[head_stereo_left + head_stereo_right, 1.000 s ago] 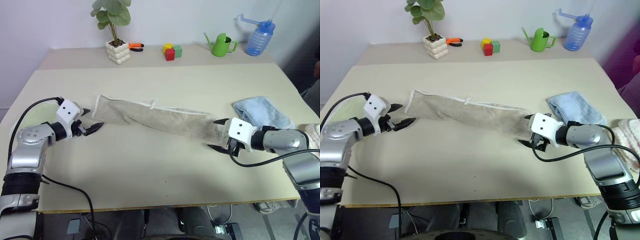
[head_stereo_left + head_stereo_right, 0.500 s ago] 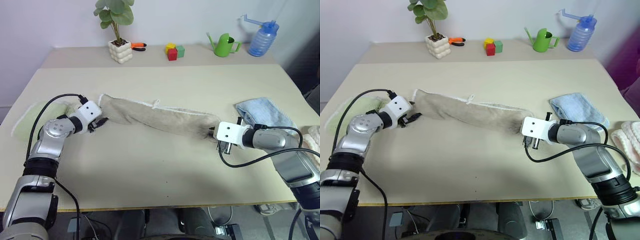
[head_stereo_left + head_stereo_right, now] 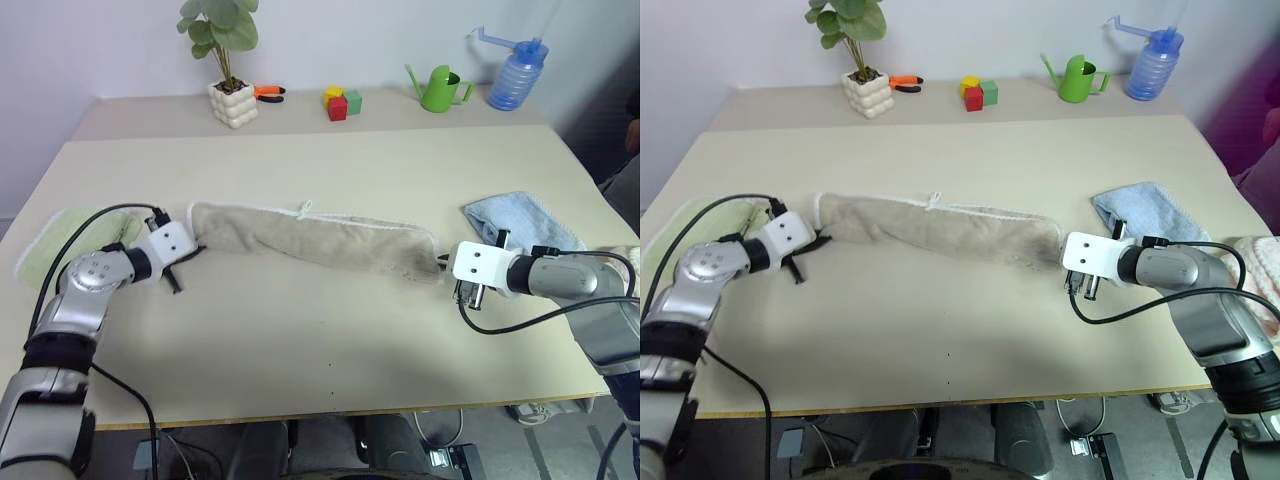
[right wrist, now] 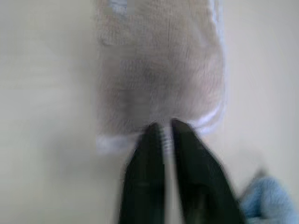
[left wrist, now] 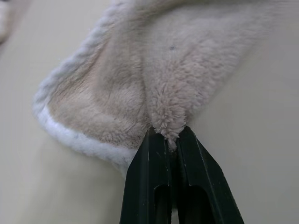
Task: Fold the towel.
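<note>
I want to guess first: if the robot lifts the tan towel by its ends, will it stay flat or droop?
Probably droop: the towel already lies rumpled and bunches where the left gripper pinches it. Its fluffy pile suggests it won't slip easily.

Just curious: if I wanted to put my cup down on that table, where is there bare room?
Bare: the strip nearer the robot than the towel, and between towel and the potted plant. Crowded: both ends.
</note>
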Controlling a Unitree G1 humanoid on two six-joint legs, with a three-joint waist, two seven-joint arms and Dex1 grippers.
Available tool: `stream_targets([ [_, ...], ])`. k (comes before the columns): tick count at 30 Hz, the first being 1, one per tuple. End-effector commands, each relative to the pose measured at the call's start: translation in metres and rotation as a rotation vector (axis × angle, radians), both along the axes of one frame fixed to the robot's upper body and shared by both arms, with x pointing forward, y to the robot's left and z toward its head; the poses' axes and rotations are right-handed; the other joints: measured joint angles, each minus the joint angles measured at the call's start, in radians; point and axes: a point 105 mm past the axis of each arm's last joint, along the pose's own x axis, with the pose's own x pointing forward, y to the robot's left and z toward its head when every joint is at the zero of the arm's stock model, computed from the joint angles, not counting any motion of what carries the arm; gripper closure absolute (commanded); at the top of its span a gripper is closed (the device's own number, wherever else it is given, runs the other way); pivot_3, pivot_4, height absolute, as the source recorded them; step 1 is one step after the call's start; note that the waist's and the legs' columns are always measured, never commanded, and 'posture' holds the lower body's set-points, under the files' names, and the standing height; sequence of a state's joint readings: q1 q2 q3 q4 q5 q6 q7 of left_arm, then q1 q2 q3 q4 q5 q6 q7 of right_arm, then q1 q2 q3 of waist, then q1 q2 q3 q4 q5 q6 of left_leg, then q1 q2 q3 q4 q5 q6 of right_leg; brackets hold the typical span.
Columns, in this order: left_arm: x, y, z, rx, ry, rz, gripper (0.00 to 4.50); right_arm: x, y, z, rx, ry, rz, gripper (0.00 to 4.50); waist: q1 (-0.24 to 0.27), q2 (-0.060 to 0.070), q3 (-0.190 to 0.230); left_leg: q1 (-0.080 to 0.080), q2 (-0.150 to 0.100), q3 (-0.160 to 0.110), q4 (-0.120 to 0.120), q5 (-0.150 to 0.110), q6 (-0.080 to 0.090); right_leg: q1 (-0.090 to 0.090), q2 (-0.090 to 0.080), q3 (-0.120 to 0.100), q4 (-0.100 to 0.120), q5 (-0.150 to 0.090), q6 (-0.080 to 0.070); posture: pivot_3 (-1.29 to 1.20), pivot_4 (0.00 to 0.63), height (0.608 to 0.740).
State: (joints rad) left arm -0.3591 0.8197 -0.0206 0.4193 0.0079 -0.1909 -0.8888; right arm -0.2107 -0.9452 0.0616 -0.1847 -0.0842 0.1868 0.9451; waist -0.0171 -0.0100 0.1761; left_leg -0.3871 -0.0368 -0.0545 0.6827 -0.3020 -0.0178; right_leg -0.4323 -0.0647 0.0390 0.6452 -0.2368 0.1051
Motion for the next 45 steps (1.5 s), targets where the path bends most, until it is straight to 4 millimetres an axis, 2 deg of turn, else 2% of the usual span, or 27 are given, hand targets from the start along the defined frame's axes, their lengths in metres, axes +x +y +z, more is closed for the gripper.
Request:
stream_targets([
  [1, -0.012, -0.003, 0.016, -0.03, -0.003, -0.013, 4.5, -0.009, 0.014, 0.009, 0.006, -0.011, 0.081, 2.24, 0.002, 0.0, 0.0, 0.0, 0.0, 0.0, 0.0, 0.0, 0.0, 0.0, 0.0, 0.0, 0.0, 0.0, 0.0, 0.0, 0.15, 0.727],
  [3, -0.017, -0.001, 0.017, -0.019, 0.0, 0.001, 4.5, -0.01, 0.018, 0.003, -0.016, -0.016, 0.104, 2.24, 0.004, 0.0, 0.0, 0.0, 0.0, 0.0, 0.0, 0.0, 0.0, 0.0, 0.0, 0.0, 0.0, 0.0, 0.0, 0.0, 0.15, 0.727],
  [10, -0.022, 0.0, 0.016, -0.016, 0.009, 0.025, 4.5, 0.015, 0.014, -0.005, -0.105, -0.13, 0.073, 2.24, 0.004, 0.0, 0.0, 0.0, 0.0, 0.0, 0.0, 0.0, 0.0, 0.0, 0.0, 0.0, 0.0, 0.0, 0.0, 0.0, 0.15, 0.727],
  [13, -0.023, 0.001, 0.018, -0.031, 0.006, 0.035, 4.5, 0.019, 0.007, -0.008, -0.144, -0.139, 0.064, 3.07, 0.005, 0.0, 0.0, 0.0, 0.0, 0.0, 0.0, 0.0, 0.0, 0.0, 0.0, 0.0, 0.0, 0.0, 0.0, 0.0, 0.15, 0.727],
  [16, -0.024, 0.002, 0.017, -0.03, 0.008, 0.04, 4.5, 0.019, 0.004, -0.006, -0.15, -0.144, 0.066, 4.46, 0.004, 0.0, 0.0, 0.0, 0.0, 0.0, 0.0, 0.0, 0.0, 0.0, 0.0, 0.0, 0.0, 0.0, 0.0, 0.0, 0.15, 0.727],
  [21, -0.026, 0.005, 0.016, -0.029, 0.016, 0.045, 4.5, 0.017, -0.008, 0.003, -0.171, -0.146, 0.057, 4.46, 0.004, 0.0, 0.0, 0.0, 0.0, 0.0, 0.0, 0.0, 0.0, 0.0, 0.0, 0.0, 0.0, 0.0, 0.0, 0.0, 0.15, 0.727],
  [26, -0.04, 0.006, 0.011, -0.006, 0.086, 0.003, 4.5, 0.007, -0.04, 0.009, -0.247, -0.128, 0.043, 4.46, 0.004, 0.0, 0.0, 0.0, 0.0, 0.0, 0.0, 0.0, 0.0, 0.0, 0.0, 0.0, 0.0, 0.0, 0.0, 0.0, 0.15, 0.727],
  [31, -0.049, -0.001, 0.009, -0.046, 0.137, -0.024, 4.5, 0.008, -0.045, 0.01, -0.241, -0.141, 0.035, 4.46, 0.003, 0.0, 0.0, 0.001, 0.0, 0.0, 0.0, 0.0, 0.0, 0.001, 0.0, 0.0, 0.0, 0.0, 0.0, 0.0, 0.15, 0.727],
  [34, -0.055, 0.0, 0.009, -0.116, 0.206, -0.005, 3.54, 0.003, -0.041, 0.008, -0.153, -0.07, 0.005, 3.65, 0.003, 0.0, 0.0, 0.001, 0.0, 0.0, 0.0, 0.0, 0.0, 0.001, 0.0, 0.0, 0.0, 0.0, 0.0, 0.0, 0.15, 0.727],
  [37, -0.059, 0.003, 0.017, -0.169, 0.21, 0.014, 2.12, -0.007, -0.034, 0.012, 0.023, -0.024, -0.049, 2.23, 0.004, 0.0, 0.0, 0.001, 0.0, 0.0, 0.0, 0.0, 0.0, 0.001, 0.0, 0.0, 0.0, 0.0, 0.0, 0.0, 0.15, 0.727],
  [38, -0.061, 0.002, 0.021, -0.212, 0.216, 0.015, 1.71, -0.012, -0.032, 0.013, 0.086, -0.003, -0.064, 2.22, 0.004, 0.0, 0.0, 0.001, 0.0, 0.0, 0.0, 0.0, 0.0, 0.001, 0.0, 0.0, 0.0, 0.0, 0.0, 0.0, 0.15, 0.727],
  [42, -0.064, 0.002, 0.04, -0.321, 0.179, 0.032, 1.71, -0.019, -0.035, 0.022, 0.304, 0.013, -0.178, 2.22, 0.006, 0.0, 0.0, 0.001, 0.0, -0.001, 0.0, 0.0, 0.0, 0.002, -0.001, 0.0, -0.001, 0.0, 0.0, 0.0, 0.15, 0.727],
  [45, -0.063, -0.006, 0.055, -0.39, 0.139, 0.018, 1.71, -0.026, -0.038, 0.021, 0.44, 0.062, -0.267, 2.22, 0.008, 0.0, 0.0, 0.002, 0.0, -0.002, 0.0, 0.0, 0.0, 0.003, -0.001, -0.001, -0.001, 0.0, 0.0, 0.0, 0.15, 0.727],
])
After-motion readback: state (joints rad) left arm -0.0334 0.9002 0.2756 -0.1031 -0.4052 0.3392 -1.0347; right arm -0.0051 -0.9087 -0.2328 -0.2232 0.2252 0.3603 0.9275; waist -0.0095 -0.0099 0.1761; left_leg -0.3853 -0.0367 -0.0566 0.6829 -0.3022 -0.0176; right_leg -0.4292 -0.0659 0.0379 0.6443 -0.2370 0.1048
